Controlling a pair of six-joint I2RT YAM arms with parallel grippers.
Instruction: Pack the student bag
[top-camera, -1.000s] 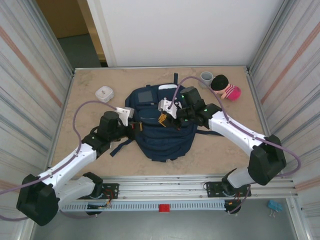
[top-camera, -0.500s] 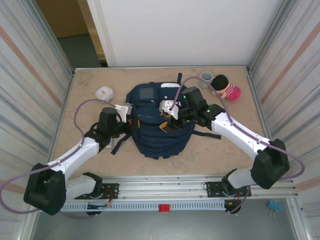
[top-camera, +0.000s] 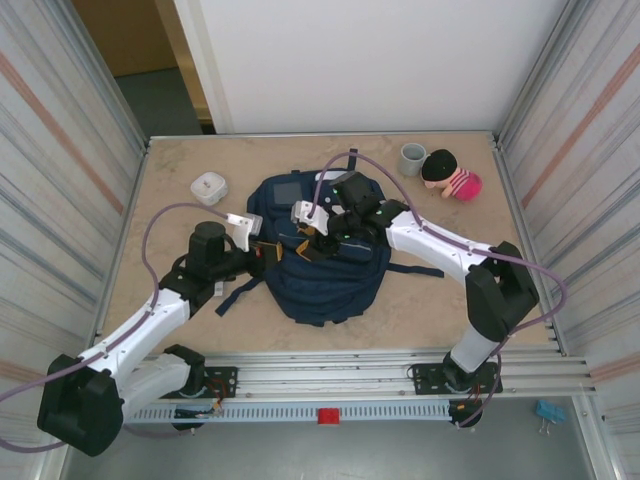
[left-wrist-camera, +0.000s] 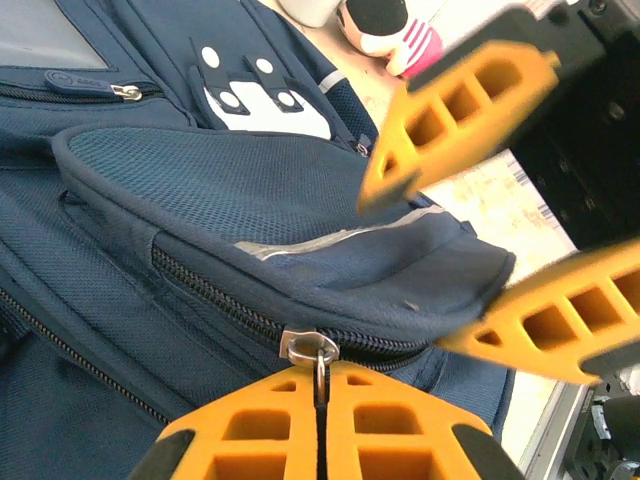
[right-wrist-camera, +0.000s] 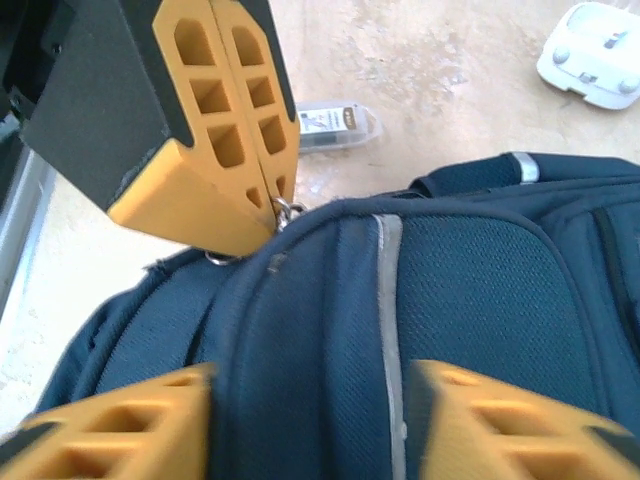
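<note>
Student bag (top-camera: 330, 285), a large navy blue fabric backpack, lies flat mid-counter (top-camera: 160, 170). Its long axis runs away from the arm bases, with the grey square panel (left-wrist-camera: 40, 30) at the far end.

Left end effector (left-wrist-camera: 322, 400): clenched on the silver metal zip pull (left-wrist-camera: 318, 352). The bag lies directly ahead of its tips, and the zip track leads off ahead and to the left of them, along the bag's side. That stretch is closed.

Right end effector (right-wrist-camera: 310, 375): released, jaws spread astride the raised ridge of the bag that carries the thin pale stripe (right-wrist-camera: 388, 300), just beyond the left tips. Contact with the fabric cannot be confirmed.

Judgement: the left arm is the nearer to the pull. The coming move depends on drawing that pull along the track while the right steadies the ridge.

Markings: white patch with dark dots (left-wrist-camera: 265, 100), no lettering. Small clear packet with white label (right-wrist-camera: 335, 122) lies on the counter behind the left tips, its print too small to read. No brand is legible.
</note>
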